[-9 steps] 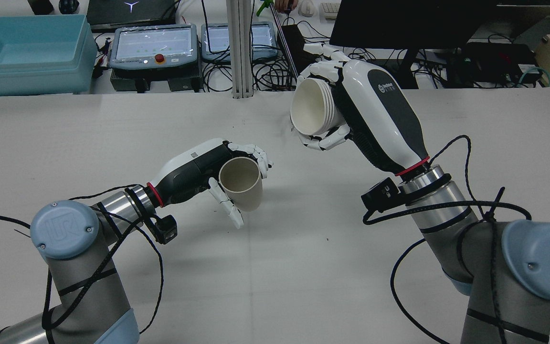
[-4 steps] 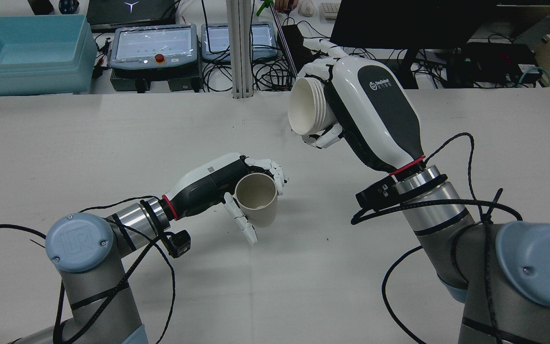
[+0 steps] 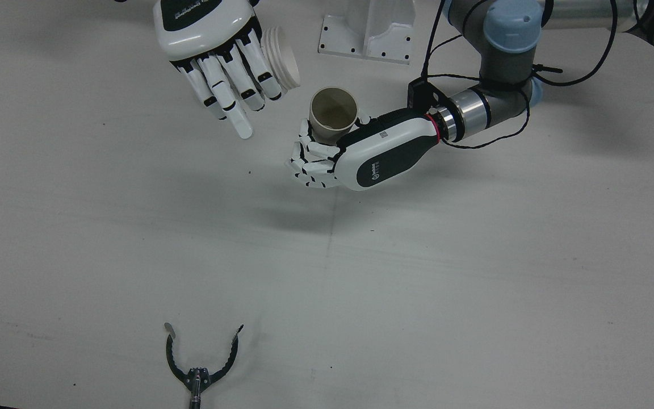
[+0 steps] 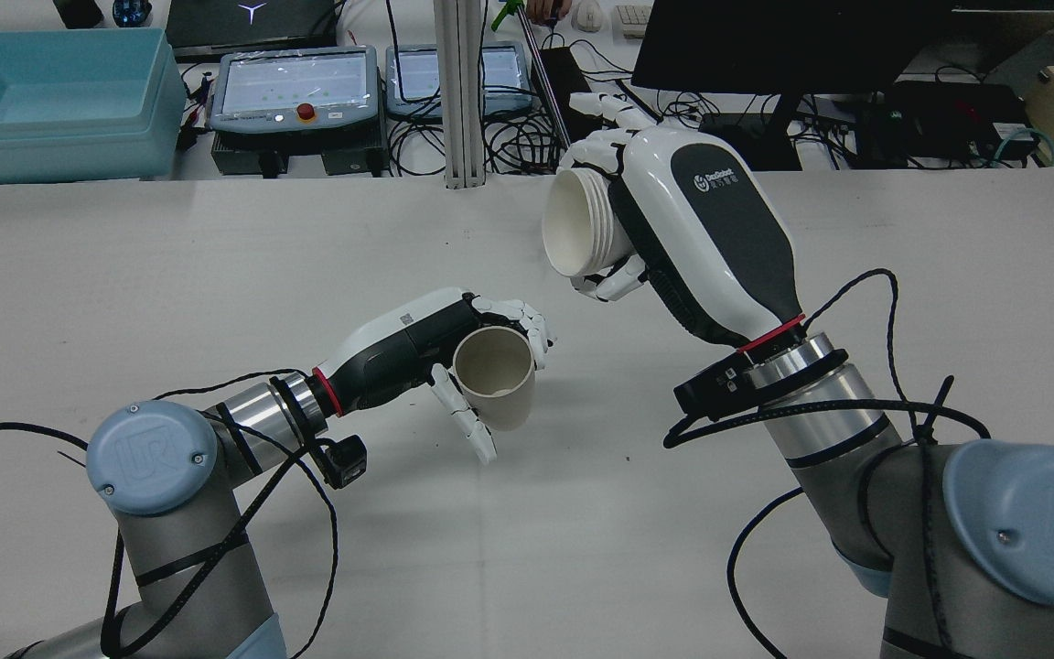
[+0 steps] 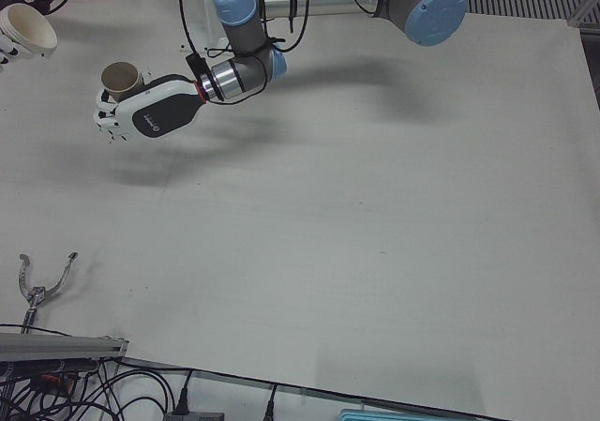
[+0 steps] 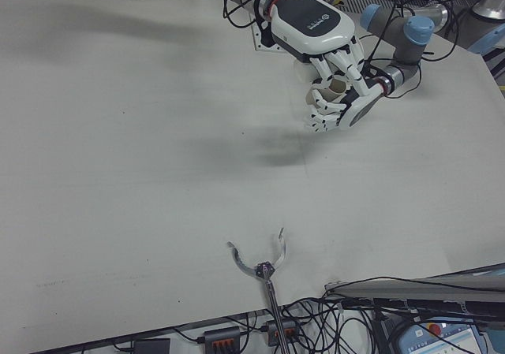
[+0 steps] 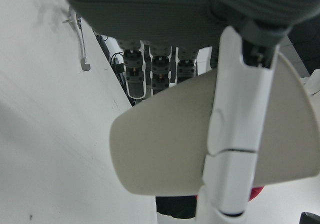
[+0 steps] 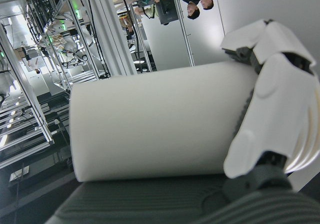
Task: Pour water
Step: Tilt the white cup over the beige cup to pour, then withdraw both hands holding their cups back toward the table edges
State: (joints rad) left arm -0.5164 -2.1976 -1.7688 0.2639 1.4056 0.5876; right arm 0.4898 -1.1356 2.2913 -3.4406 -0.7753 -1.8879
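Beige paper cup (image 4: pixel 494 377) is sitting upright in the left hand (image 4: pixel 417 343), mouth up, fingers (image 3: pixel 310 165) wrapping its wall and a thumb pressing the near side; the hand is holding it above the white table (image 4: pixel 216 265), around mid-table. White cups, nested as a stack (image 4: pixel 575 222), are being grasped by the right hand (image 4: pixel 673 229), higher and to the right of the beige cup and well apart from it. The stack is lying tilted on its side, mouth facing left toward the beige cup. No water is discernible in either vessel. A black claw-shaped tool (image 3: pixel 199 363) is lying on the far side of the table, clear of both hands.
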